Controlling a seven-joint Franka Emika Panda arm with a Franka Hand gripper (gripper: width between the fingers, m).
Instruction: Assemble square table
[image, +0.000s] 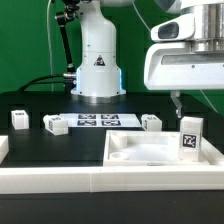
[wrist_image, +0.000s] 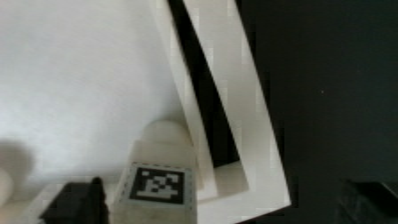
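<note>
1. Wrist view showed the pincer (wrist_image: 222, 200) spread wide and holding nothing. The upright leg (wrist_image: 160, 170) stood between its dark fingertips (wrist_image: 79, 203), nearer one of them and apparently untouched.
2. Nearest in the exterior view ran the low border wall (image: 60, 180), with the square tabletop (image: 130, 150) lying just behind it.
3. The upright leg stood at the tabletop's corner on the exterior view's right, directly beneath the pincer.
4. Farther back, on the black table (image: 35, 142), lay the outer leg (image: 20, 119), the second leg (image: 55, 124) and the third leg (image: 150, 121), flanking the marker board (image: 97, 120).
5. One leg of four looked placed, though whether it was screwed home could not be told. Three remained to fit.
</note>
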